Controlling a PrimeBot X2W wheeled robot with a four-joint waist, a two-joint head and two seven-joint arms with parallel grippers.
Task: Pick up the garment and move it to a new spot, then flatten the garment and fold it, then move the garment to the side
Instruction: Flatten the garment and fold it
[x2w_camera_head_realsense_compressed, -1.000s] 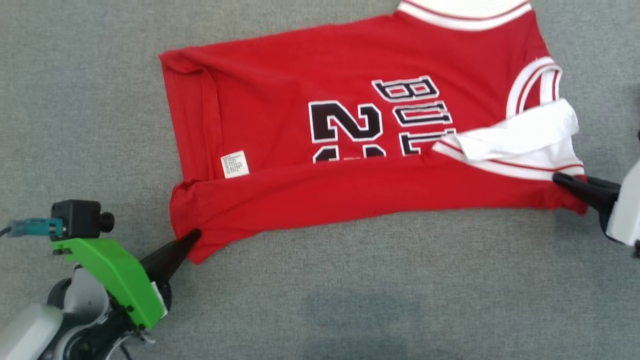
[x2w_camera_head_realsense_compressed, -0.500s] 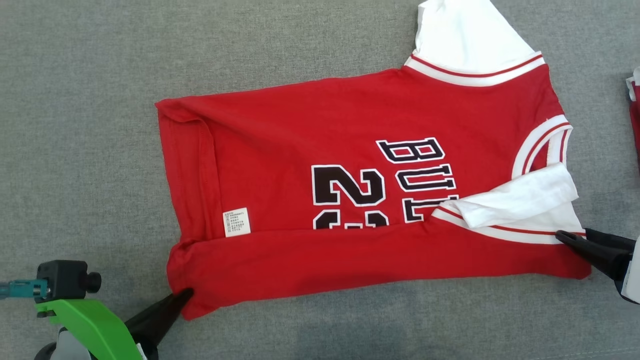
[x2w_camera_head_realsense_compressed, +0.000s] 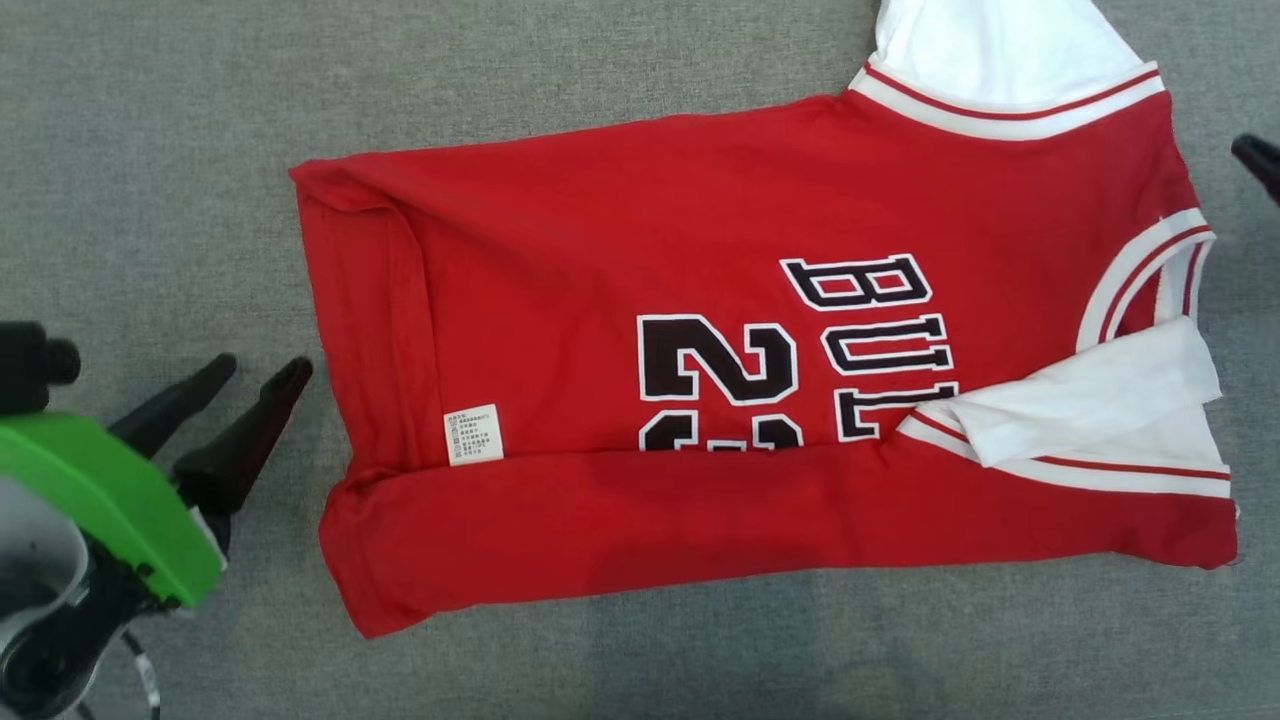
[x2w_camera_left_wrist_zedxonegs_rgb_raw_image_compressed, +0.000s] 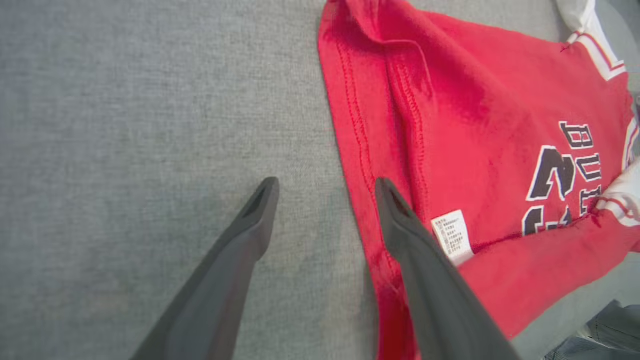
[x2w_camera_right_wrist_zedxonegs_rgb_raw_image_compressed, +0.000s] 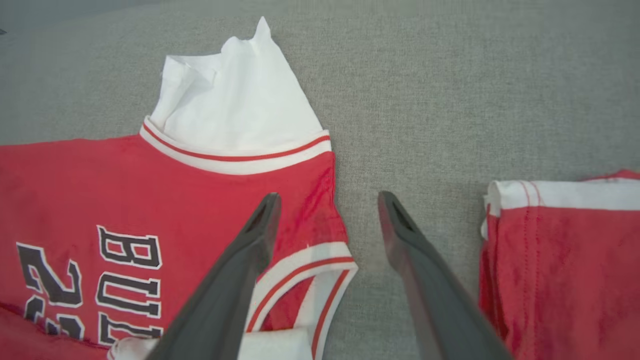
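A red jersey (x2w_camera_head_realsense_compressed: 620, 240) with white sleeves and black lettering lies flat on the grey cloth surface (x2w_camera_head_realsense_compressed: 150, 150). Its near long edge (x2w_camera_head_realsense_compressed: 700, 520) is folded over onto the body, hiding part of the number. My left gripper (x2w_camera_head_realsense_compressed: 262, 368) stands open just left of the hem, holding nothing. In the left wrist view the left gripper (x2w_camera_left_wrist_zedxonegs_rgb_raw_image_compressed: 326, 185) straddles the hem's edge (x2w_camera_left_wrist_zedxonegs_rgb_raw_image_compressed: 350, 130), one finger over the red cloth. My right gripper (x2w_camera_right_wrist_zedxonegs_rgb_raw_image_compressed: 328, 199) is open above the jersey's (x2w_camera_right_wrist_zedxonegs_rgb_raw_image_compressed: 165, 200) collar-end corner, and one of its fingertips (x2w_camera_head_realsense_compressed: 1258, 160) shows at the head view's right edge.
A second red and white garment (x2w_camera_right_wrist_zedxonegs_rgb_raw_image_compressed: 560, 270), folded, lies to the right of the jersey with a strip of bare grey cloth between them. A white care label (x2w_camera_head_realsense_compressed: 472, 435) sits by the fold. Bare grey surface stretches to the left and along the near side.
Both grippers have let go of the jersey's near corners and opened. The left one has drawn back left of the hem, the right one has gone to the far right. The head camera has shifted.
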